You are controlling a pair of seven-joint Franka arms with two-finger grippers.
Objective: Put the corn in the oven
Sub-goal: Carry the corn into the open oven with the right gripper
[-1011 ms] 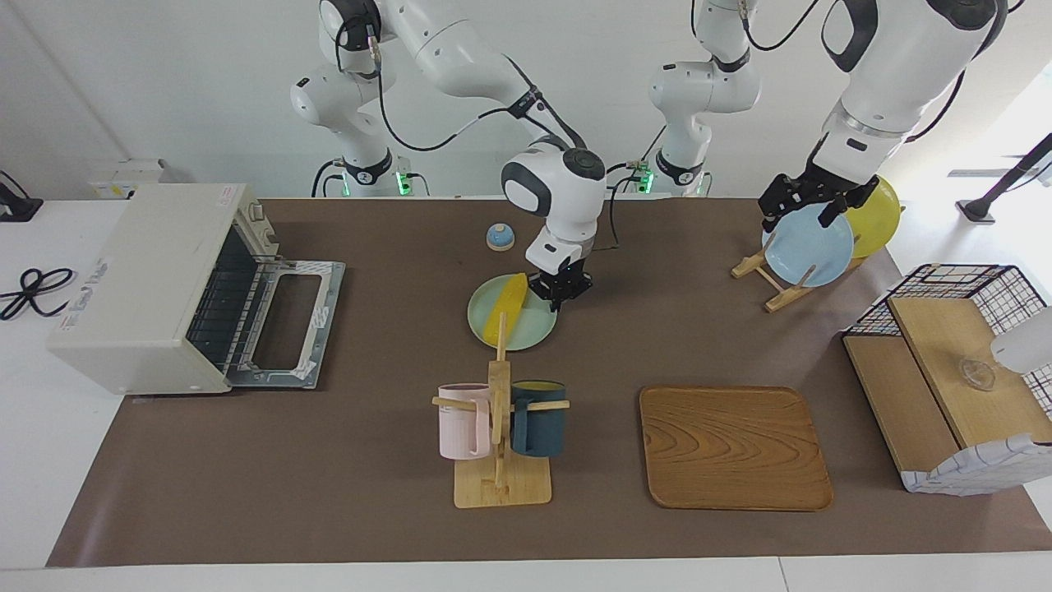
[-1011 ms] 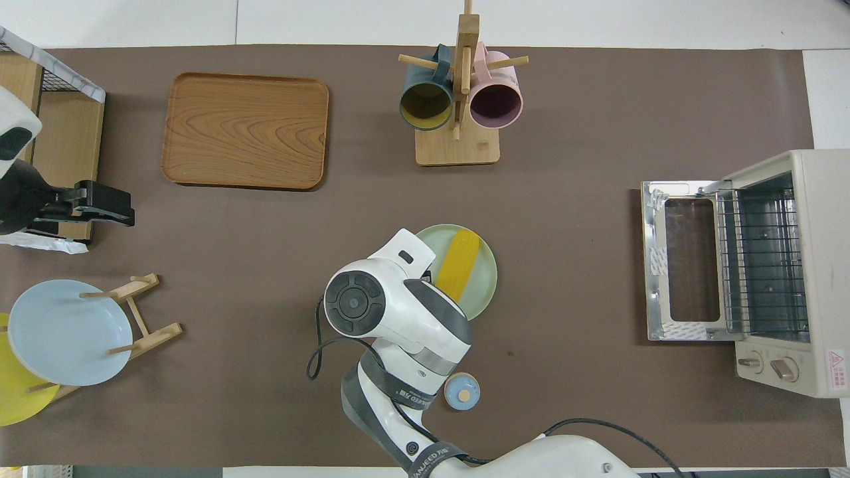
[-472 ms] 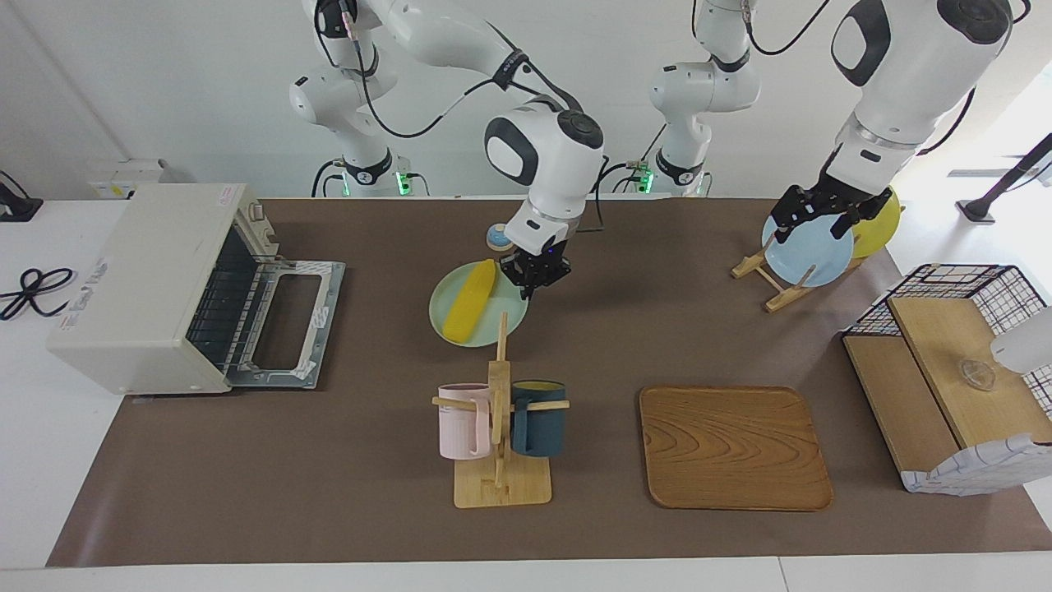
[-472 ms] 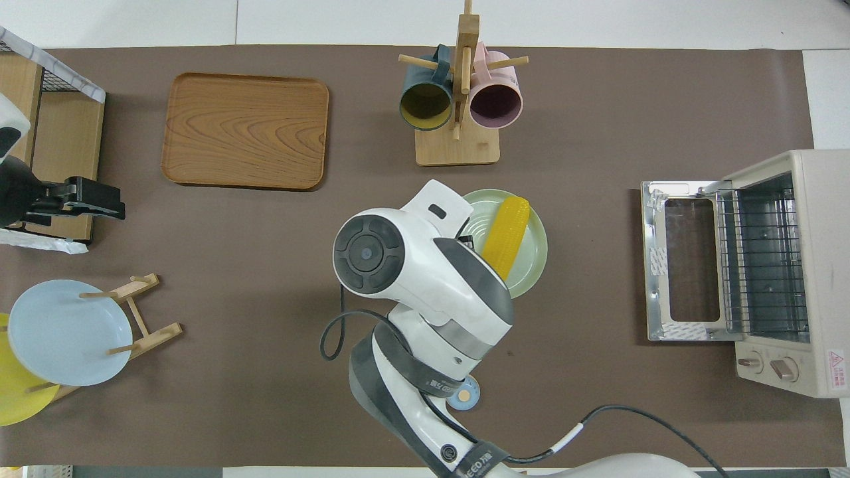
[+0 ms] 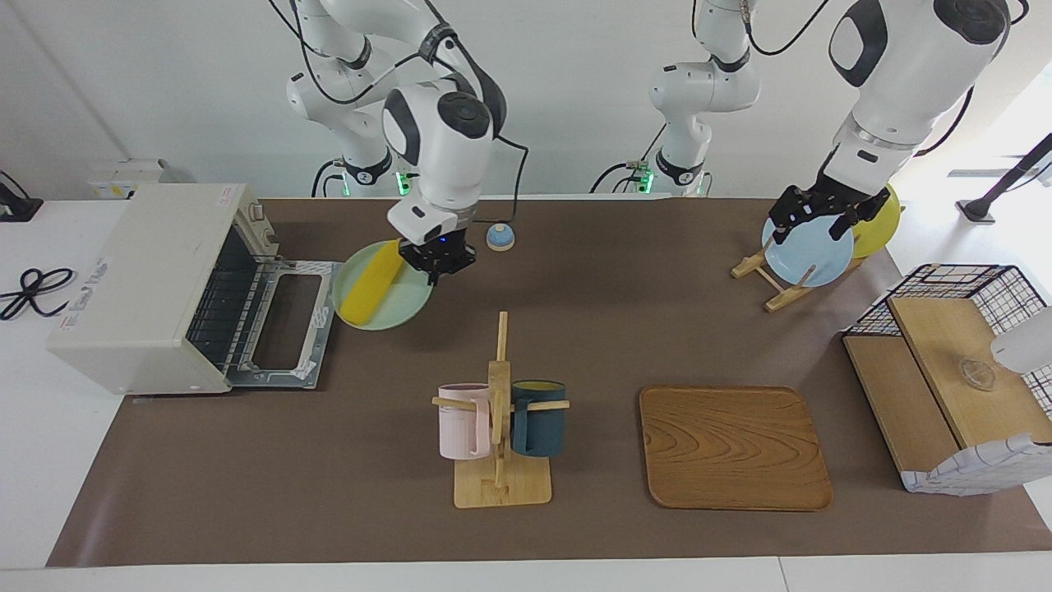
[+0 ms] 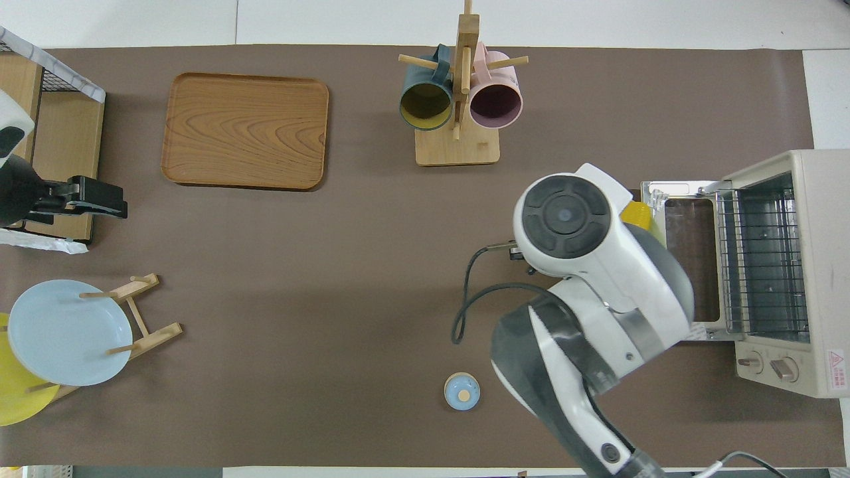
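From the facing view you can see the right gripper [image 5: 436,256] pinching the rim of a pale green plate [image 5: 403,300], its fingers closed on the plate's edge. The corn [image 5: 369,283] lies lengthwise on that plate, which hangs in the air just in front of the oven [image 5: 156,288], over the tip of its lowered door [image 5: 288,325].

The overhead view hides nearly all of this — the right arm's wrist covers the plate and the gripper, and only a sliver of the corn [image 6: 639,214] shows beside the door's edge [image 6: 687,265]. What that view does give you is a straight look into the oven [image 6: 790,265]: the door lies flat open and the wire rack [image 6: 764,265] is bare.

Your left gripper [image 5: 818,212] hangs near the wooden plate rack [image 5: 768,279] with the light blue plate [image 5: 809,251] and the yellow plate [image 5: 879,215], at the left arm's end of the table. You cannot tell from either view how far its fingers are apart, and in the overhead view it shows as a dark shape [image 6: 83,197] over the wire-and-wood basket [image 6: 60,126].

Elsewhere — a small blue knobbed lid [image 5: 500,237] sits near the robots, the mug tree [image 5: 500,427] carries a pink mug [image 5: 463,421] and a dark blue mug [image 5: 538,418], and a wooden tray [image 5: 733,448] lies beside it toward the left arm's end.
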